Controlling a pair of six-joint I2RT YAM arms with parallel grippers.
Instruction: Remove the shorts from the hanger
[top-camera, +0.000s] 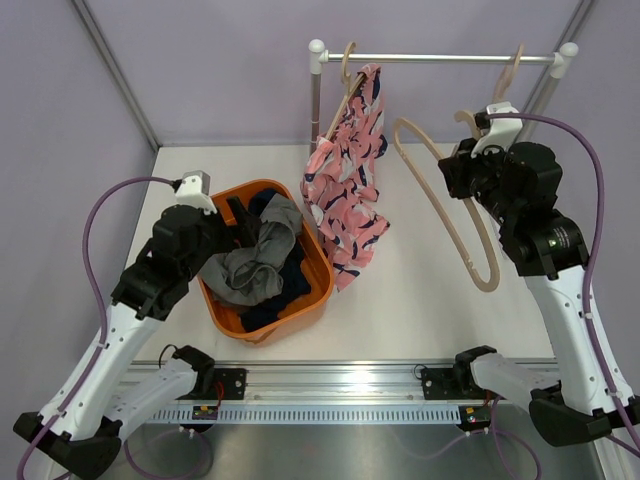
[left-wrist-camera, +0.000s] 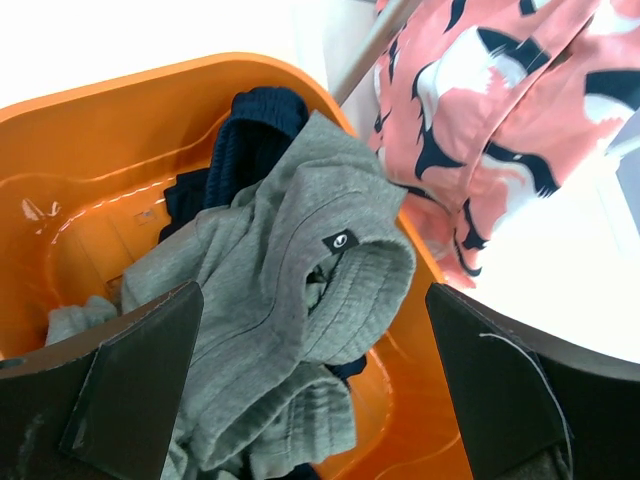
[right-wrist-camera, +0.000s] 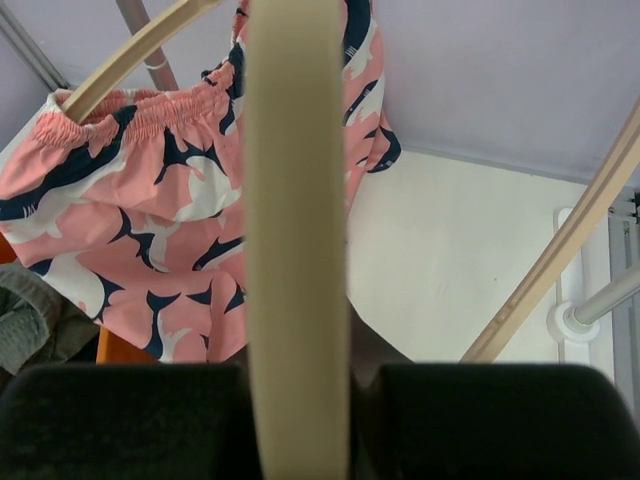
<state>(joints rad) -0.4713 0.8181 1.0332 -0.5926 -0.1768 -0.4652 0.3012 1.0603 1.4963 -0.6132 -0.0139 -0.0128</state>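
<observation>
**Shorts: two in the basket, the pink pair on the rail**

The left arm bends low over the orange basket (left-wrist-camera: 150, 90). The left gripper (left-wrist-camera: 312, 295) hangs just above it with its jaws spread wide and nothing between them. The right arm reaches up and back. The right gripper (right-wrist-camera: 297, 400) has its jaws pressed on an empty hanger (right-wrist-camera: 296, 200).

Grey shorts (top-camera: 250, 265) lie crumpled on top in the basket, with navy shorts (top-camera: 290, 285) under and beside them. Farther back, pink shorts (top-camera: 348, 190) hang on another hanger (top-camera: 340, 105) from the rail (top-camera: 440, 59), just beside the basket.
</observation>
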